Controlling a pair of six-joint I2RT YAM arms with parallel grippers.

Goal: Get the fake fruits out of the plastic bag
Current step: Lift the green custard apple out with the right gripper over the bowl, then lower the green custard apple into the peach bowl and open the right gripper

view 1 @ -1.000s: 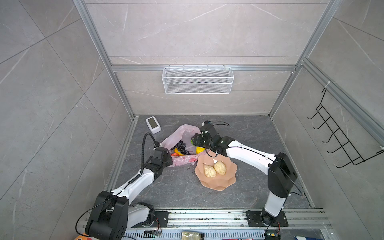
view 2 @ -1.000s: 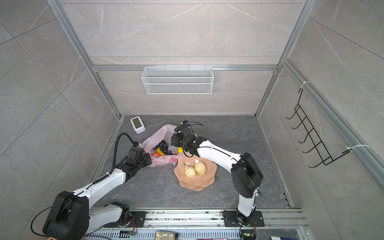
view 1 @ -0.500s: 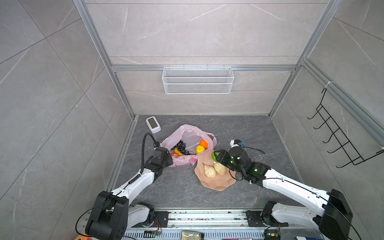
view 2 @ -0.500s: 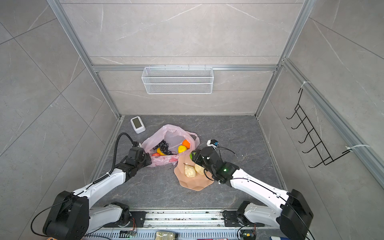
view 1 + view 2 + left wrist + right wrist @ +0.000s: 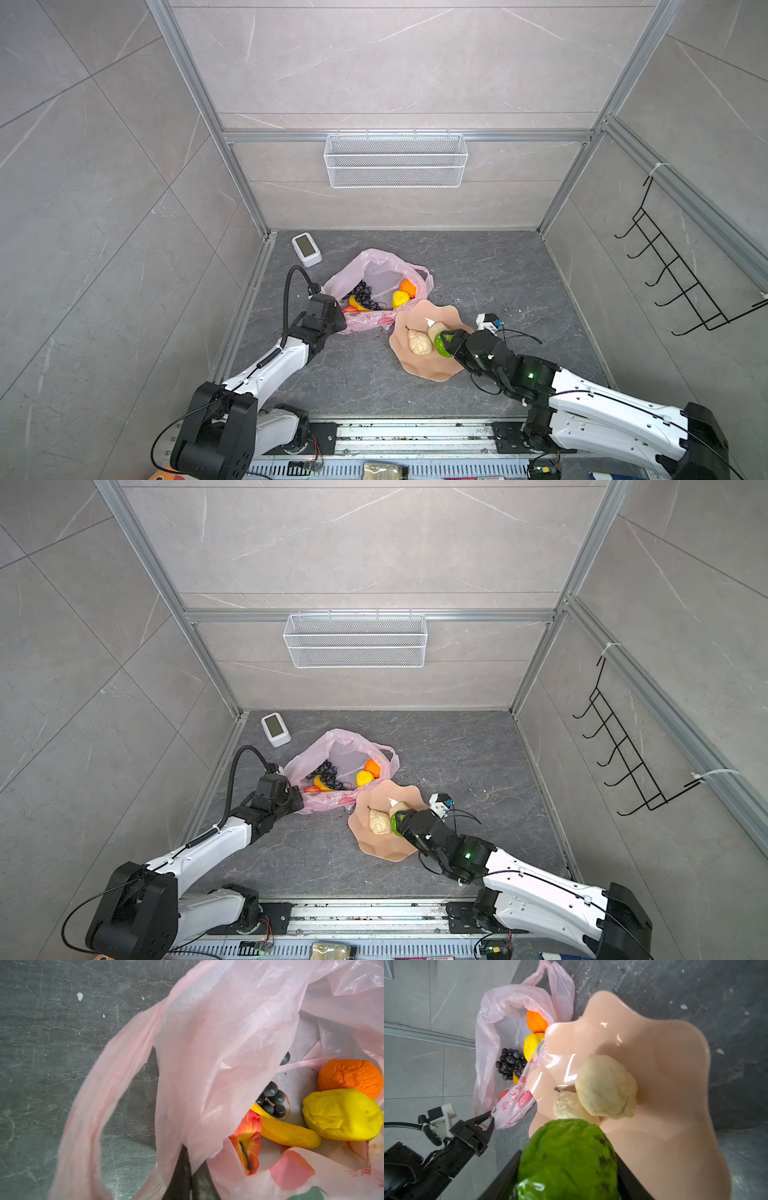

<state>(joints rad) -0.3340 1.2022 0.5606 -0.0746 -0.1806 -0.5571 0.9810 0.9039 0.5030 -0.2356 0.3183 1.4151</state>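
The pink plastic bag (image 5: 376, 270) (image 5: 340, 750) (image 5: 218, 1043) lies open on the grey floor. Inside it are dark grapes (image 5: 363, 291), a yellow banana (image 5: 286, 1130), a red apple (image 5: 247, 1134), an orange piece (image 5: 407, 287) and a yellow piece (image 5: 400, 298). My left gripper (image 5: 337, 321) (image 5: 190, 1159) is shut on the bag's near edge. Over the peach plate (image 5: 428, 370) (image 5: 664, 1084), my right gripper (image 5: 444, 343) (image 5: 568, 1155) is shut on a bumpy green fruit (image 5: 569, 1159). Two beige fruits (image 5: 419, 341) (image 5: 606, 1086) rest on the plate.
A small white device (image 5: 306, 248) stands at the back left of the floor. A wire basket (image 5: 395, 160) hangs on the back wall and a black hook rack (image 5: 673, 282) on the right wall. Grey walls close in three sides.
My right gripper has come out of the bag's mouth and moved over the plate with the green fruit in it. The left gripper has stayed on the bag's edge.
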